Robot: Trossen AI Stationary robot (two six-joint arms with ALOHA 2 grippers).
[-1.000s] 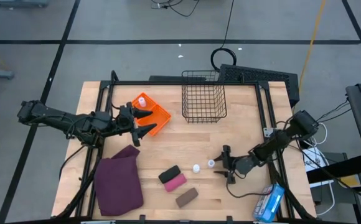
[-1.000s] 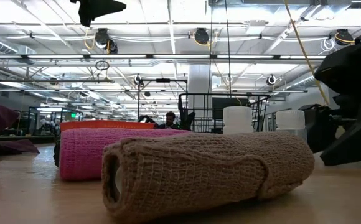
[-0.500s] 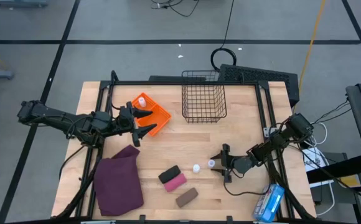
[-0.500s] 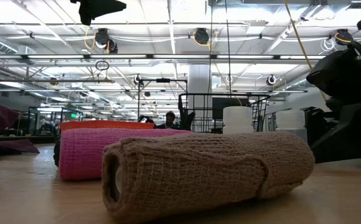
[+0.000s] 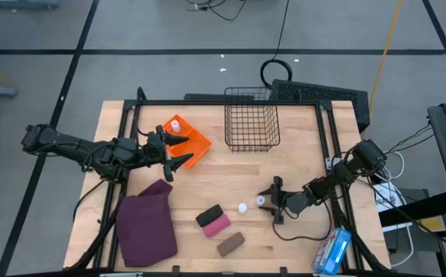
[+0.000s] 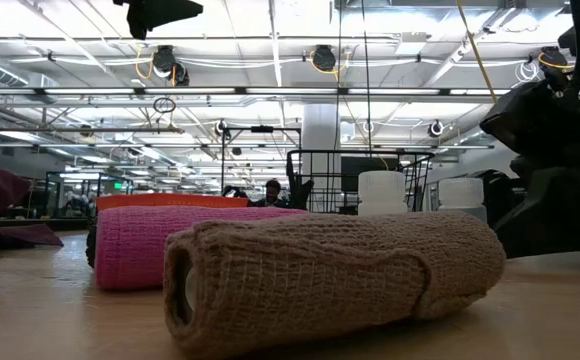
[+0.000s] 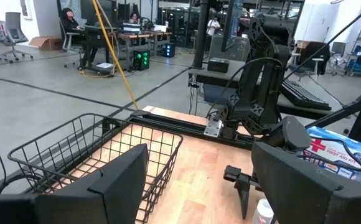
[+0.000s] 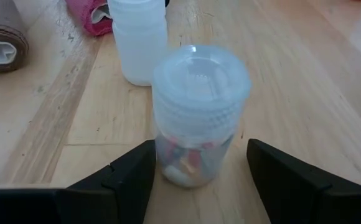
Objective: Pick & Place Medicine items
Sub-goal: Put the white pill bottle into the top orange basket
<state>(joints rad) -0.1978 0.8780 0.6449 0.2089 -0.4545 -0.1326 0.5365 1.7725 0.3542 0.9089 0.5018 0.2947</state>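
One down, two to go: that's our read on progress, judging by where the bottles sit right now.

Done so far: we count one little white bottle (image 5: 174,124) already in the orange tray (image 5: 196,144), so we're guessing the tray is where they all go.

Left to do: two more bottles are out on the tabletop (image 5: 300,154), near its front edge. The near bottle (image 5: 261,201) is just ahead of the right claw (image 5: 275,201), and the other bottle (image 5: 242,208) stands just beside it, toward the pink roll (image 5: 217,225).

Right claw: spread wide with nothing in it. In the right wrist view its two fingers (image 8: 131,173) sit either side of the near bottle, not touching it as far as we can tell. Looks lined up for a grab, but the squeeze hasn't happened.

Left claw: the left claw (image 5: 178,151) hovers at the tray's near side, jaws apart and empty. Seems to be waiting.

Near bottle: clear-ish, capped, upright, with some coloured bits inside. Pills maybe, we can't say for sure.

Orange tray: holds just that one bottle, toward the far corner.

Wire basket: the wire basket (image 5: 251,118) at the back of the tabletop looks empty from above.

Other stuff: the maroon cloth (image 5: 145,223), the brown roll (image 5: 231,244) and the blue-and-white packet (image 5: 333,250) are well clear of the action.
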